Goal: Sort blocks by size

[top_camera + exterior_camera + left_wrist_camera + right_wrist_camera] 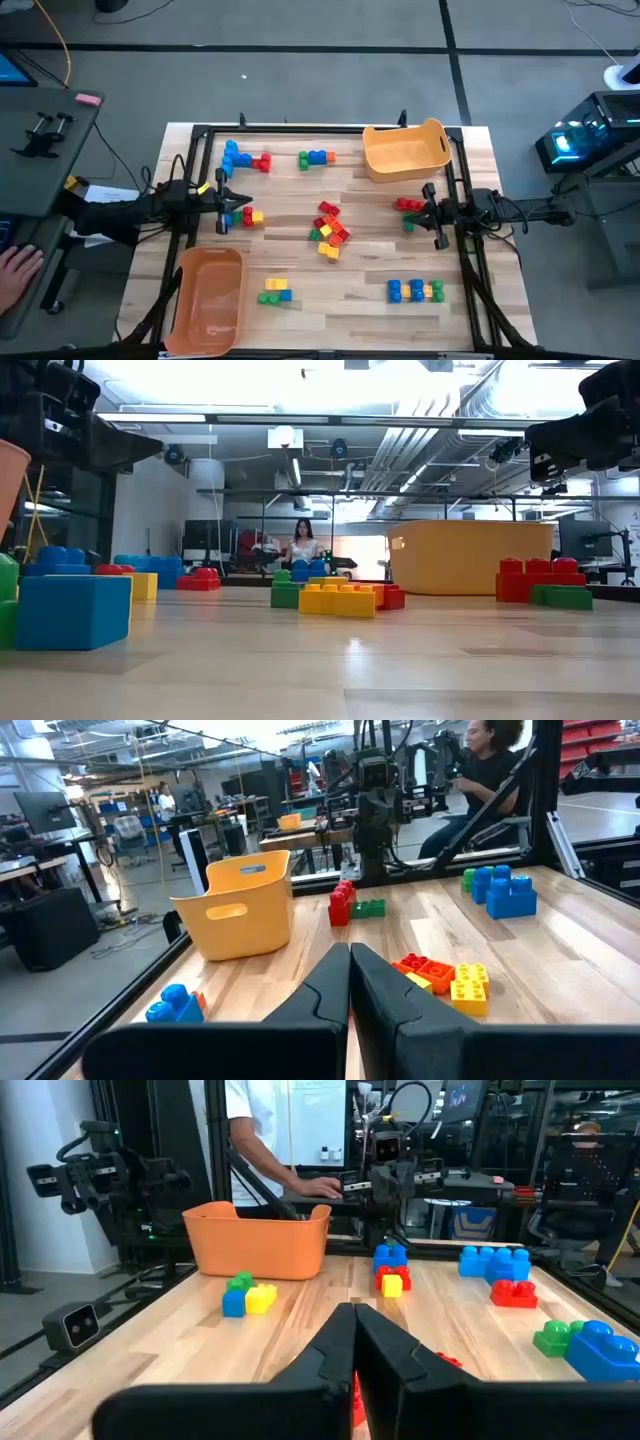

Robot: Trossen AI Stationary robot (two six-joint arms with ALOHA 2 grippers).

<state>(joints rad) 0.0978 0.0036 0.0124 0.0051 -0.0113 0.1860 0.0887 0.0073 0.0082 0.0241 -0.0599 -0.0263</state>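
The small studded plastic toy blocks (pixel 328 231) lie scattered in loose clusters across the pale wooden table (pixel 300 280): a red, yellow and green heap in the middle, blue and red ones at the far left (pixel 243 158), a green and blue group at the far middle (pixel 316 158), a blue and yellow row at the near right (pixel 414 290), and a small green, yellow and blue cluster near the left (pixel 274 291). A deep yellow-orange plastic bin (pixel 404 150) stands at the far right; a paler orange plastic bin (pixel 210 300) sits at the near left corner.

The left gripper (pixel 224 197) hangs at the left edge with its dark fingers pressed together, holding nothing, just beside a few blue, red and yellow blocks (pixel 247 215). The right gripper (pixel 432 208) waits at the right edge, fingers likewise together and empty, next to a red and green pair (pixel 408 207).

These blocks look light, rigid and smooth-sided, so they should not crush, but a glancing touch would likely skid them over the wood. Gripping across two flat opposite walls, below the studs, seems the surest hold; the larger oblongs are best taken across their short width. In the central heap, blocks touch and overlap, so an outlying piece appears easier to take first.
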